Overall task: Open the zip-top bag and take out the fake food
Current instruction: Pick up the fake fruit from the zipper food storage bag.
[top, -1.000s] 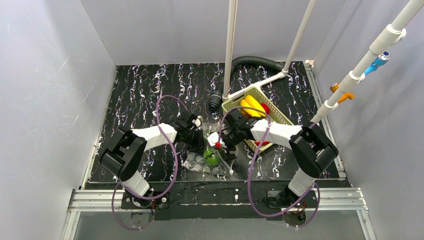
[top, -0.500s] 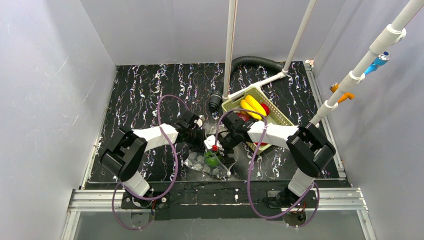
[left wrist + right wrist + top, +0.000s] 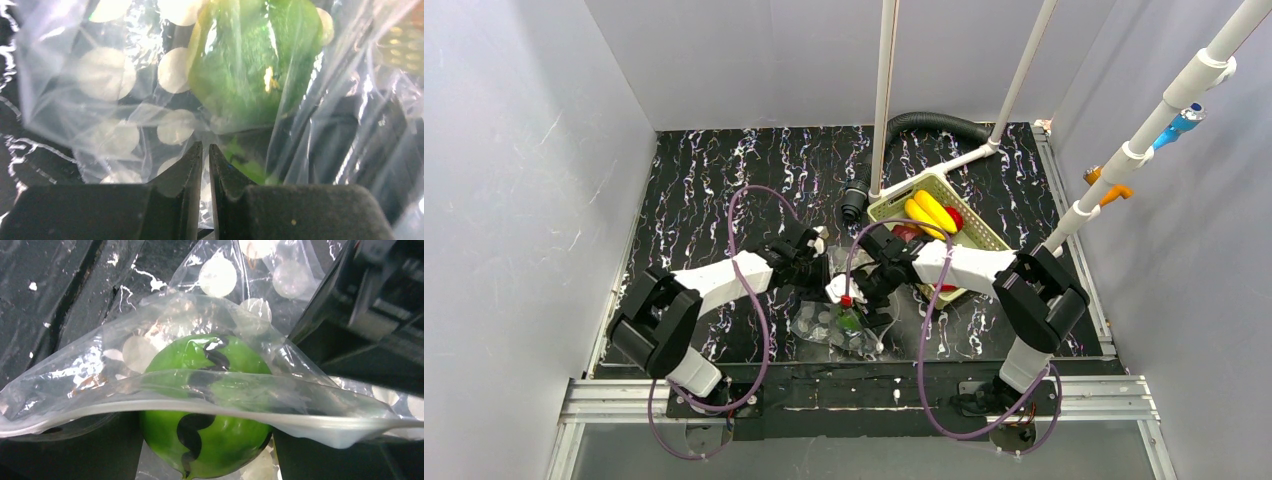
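The zip-top bag (image 3: 824, 328), clear with white dots, lies crumpled near the table's front middle. My left gripper (image 3: 822, 272) (image 3: 205, 150) is shut on a fold of the bag's plastic (image 3: 105, 75), and a green piece of the fake food (image 3: 250, 65) shows through the film just beyond. My right gripper (image 3: 852, 308) (image 3: 205, 450) reaches into the bag's open mouth. Its fingers (image 3: 70, 455) sit tight against both sides of a green round fruit (image 3: 210, 435) with a black wavy stripe. The bag's zip rim (image 3: 200, 405) drapes across that fruit.
A pale green slotted basket (image 3: 880, 208) at the back right holds a yellow banana (image 3: 929, 212) and a red fruit (image 3: 955, 218). A black corrugated hose (image 3: 924, 122) and white poles (image 3: 886, 100) stand behind it. Grey walls enclose the table.
My right gripper has barely moved at the bag's mouth and is still wide open around the green fruit. The left gripper kept its pinch on the bag.
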